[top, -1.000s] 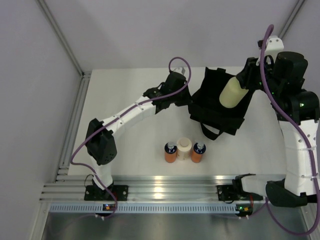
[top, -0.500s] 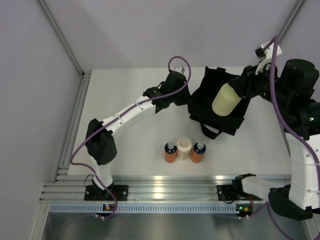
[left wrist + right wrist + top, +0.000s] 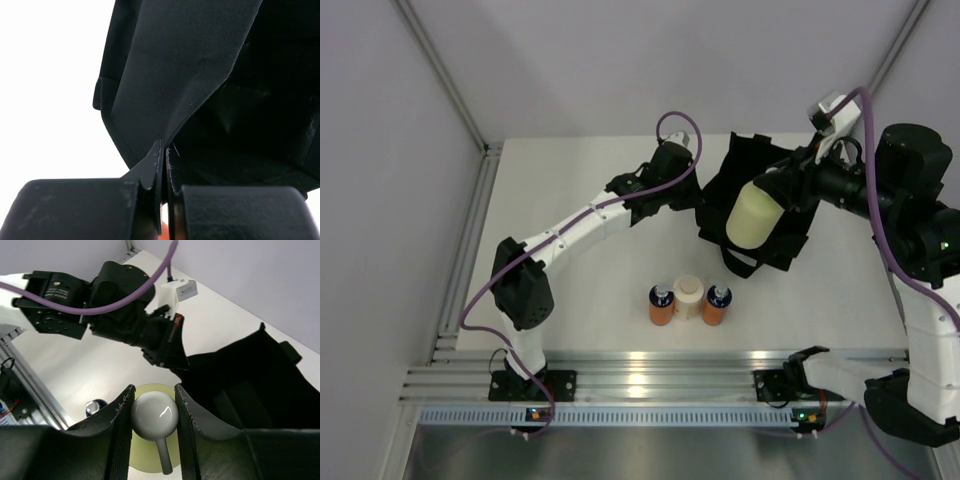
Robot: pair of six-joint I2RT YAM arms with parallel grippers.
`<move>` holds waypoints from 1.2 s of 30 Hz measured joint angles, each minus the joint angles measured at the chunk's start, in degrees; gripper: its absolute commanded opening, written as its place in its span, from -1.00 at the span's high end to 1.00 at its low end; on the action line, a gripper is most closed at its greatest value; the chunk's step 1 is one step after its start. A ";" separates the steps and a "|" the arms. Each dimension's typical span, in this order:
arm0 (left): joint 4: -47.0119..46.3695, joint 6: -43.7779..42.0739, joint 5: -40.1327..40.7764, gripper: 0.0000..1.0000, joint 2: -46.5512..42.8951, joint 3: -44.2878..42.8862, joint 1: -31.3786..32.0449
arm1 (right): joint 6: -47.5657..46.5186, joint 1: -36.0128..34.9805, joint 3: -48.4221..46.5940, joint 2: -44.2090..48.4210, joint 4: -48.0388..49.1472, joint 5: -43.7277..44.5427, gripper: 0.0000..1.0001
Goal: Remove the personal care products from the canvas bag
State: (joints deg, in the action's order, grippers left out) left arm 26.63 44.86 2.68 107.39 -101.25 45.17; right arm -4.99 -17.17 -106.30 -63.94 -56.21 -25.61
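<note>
The black canvas bag (image 3: 760, 215) sits at the back right of the table, mouth open. My left gripper (image 3: 703, 200) is shut on the bag's left rim (image 3: 165, 150). My right gripper (image 3: 782, 190) is shut on the white pump top (image 3: 154, 416) of the yellow-green bottle (image 3: 752, 214) and holds it in the air above the bag's left half. Two orange bottles with dark blue caps (image 3: 661, 305) (image 3: 716, 304) stand on the table in front, with the beige cylinder (image 3: 688, 296) between them. One blue cap (image 3: 95, 406) shows in the right wrist view.
The white table (image 3: 580, 290) ends at an aluminium rail (image 3: 640, 378) along the near edge. Grey walls stand at the back and left. The left arm (image 3: 580, 230) stretches diagonally across the table's middle.
My right gripper has carried the yellow-green bottle leftward and toward the front, from over the bag's right side to over its left half. The left gripper has kept still on the rim.
</note>
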 measured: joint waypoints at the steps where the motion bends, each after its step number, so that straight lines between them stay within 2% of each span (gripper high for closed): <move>1: 0.00 0.00 0.00 1.00 0.00 0.00 0.00 | -0.07 -0.81 0.02 -0.02 0.00 -0.22 1.00; 11: 0.28 -0.20 0.42 1.00 0.00 -0.28 0.00 | -1.53 -13.70 0.59 -1.81 0.07 1.38 1.00; 20: 1.14 -0.68 0.92 1.00 0.13 -1.49 0.00 | -2.08 -32.50 7.78 -3.02 2.21 11.43 1.00; 24: 1.33 -0.87 1.07 1.00 0.79 -2.05 0.00 | -2.01 -38.49 10.05 -4.55 3.98 14.91 1.00; 29: 1.31 -0.94 1.22 1.00 0.98 -2.16 0.00 | -1.92 -41.86 10.80 -7.19 7.61 16.52 1.00; 36: 1.31 -1.11 1.25 1.00 0.98 -2.16 0.00 | -0.90 -43.10 11.76 -8.37 13.31 15.34 1.00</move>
State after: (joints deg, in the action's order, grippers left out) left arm 27.94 43.75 3.92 108.38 -103.42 45.17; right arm -5.89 -60.27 -94.54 -72.31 -42.89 -10.26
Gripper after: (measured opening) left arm 0.019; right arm 0.333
